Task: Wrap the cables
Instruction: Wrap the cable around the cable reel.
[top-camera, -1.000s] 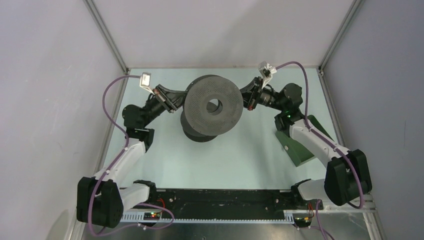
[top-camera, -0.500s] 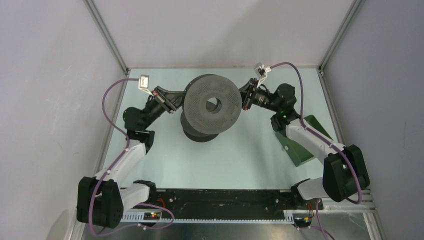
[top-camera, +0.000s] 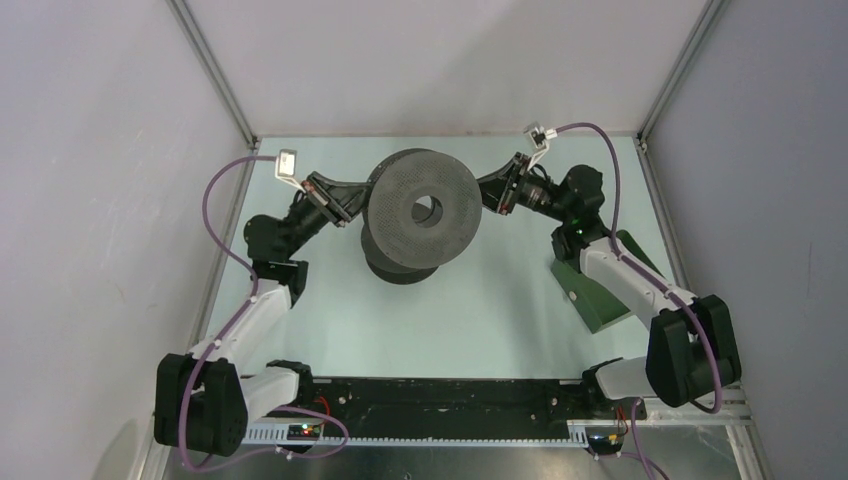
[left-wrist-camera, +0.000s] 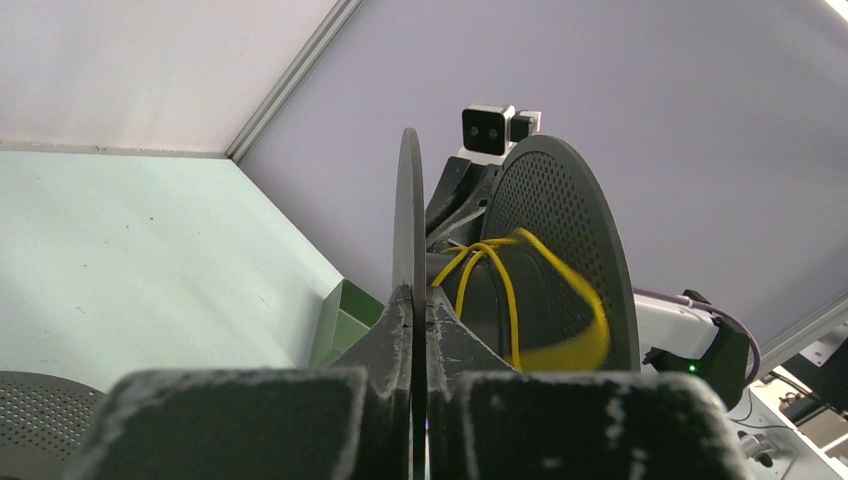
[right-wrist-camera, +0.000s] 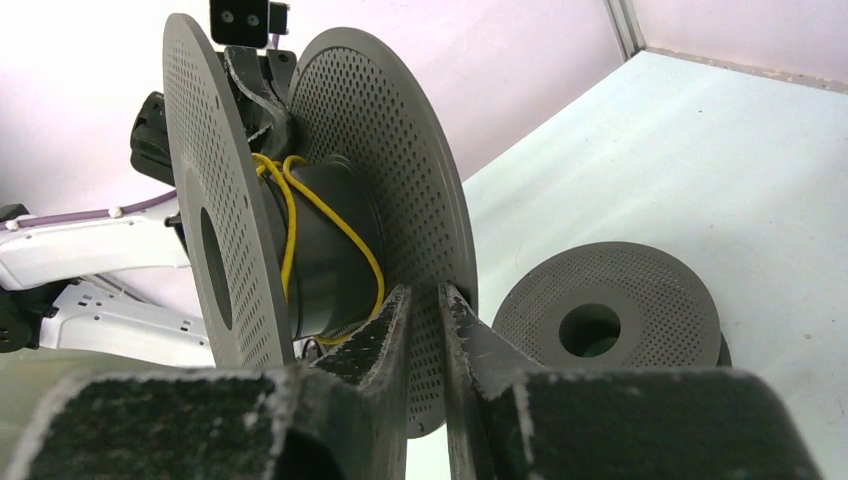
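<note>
Enclosure: plain pale walls (top-camera: 440, 60) on 3 sides, joined by aluminium frame posts (top-camera: 215, 75), standing behind and to the outer side of each pincer.

Surface: 1 pale green table (top-camera: 500, 330), smooth and matt, lying below both pincers.

Item 1: raised spool (top-camera: 400, 228), dark grey, with 2 perforated round flanges and a centre hole. It is held off the table, tilted on edge, directly between the 2 pincers.

Item 2: second spool (right-wrist-camera: 645, 290), same grey perforated make, lying flat on the table beneath the raised spool, below and beyond the right pincer in its wrist view.

Item 3: green tray (top-camera: 598, 305), on the table behind the right pincer, partly under that arm.

Left pincer (left-wrist-camera: 412, 300): fingers pressed together on the rim of 1 flange of the raised spool; the thin disc edge runs straight down between them.

Right pincer (right-wrist-camera: 425, 300): fingers stand slightly spread, in the gap between the 2 flanges, beside the flange that the left pincer holds. Whether either finger touches that flange cannot be told.

Task item: yellow cable (left-wrist-camera: 570, 352), string-thin and bright. It sits on the core of the raised spool, between the 2 flanges and so between the 2 pincers. A few loose, uneven loops cross the core at a slant; 1 stretch sags toward the rim and shows blurred in the left wrist view.
</note>
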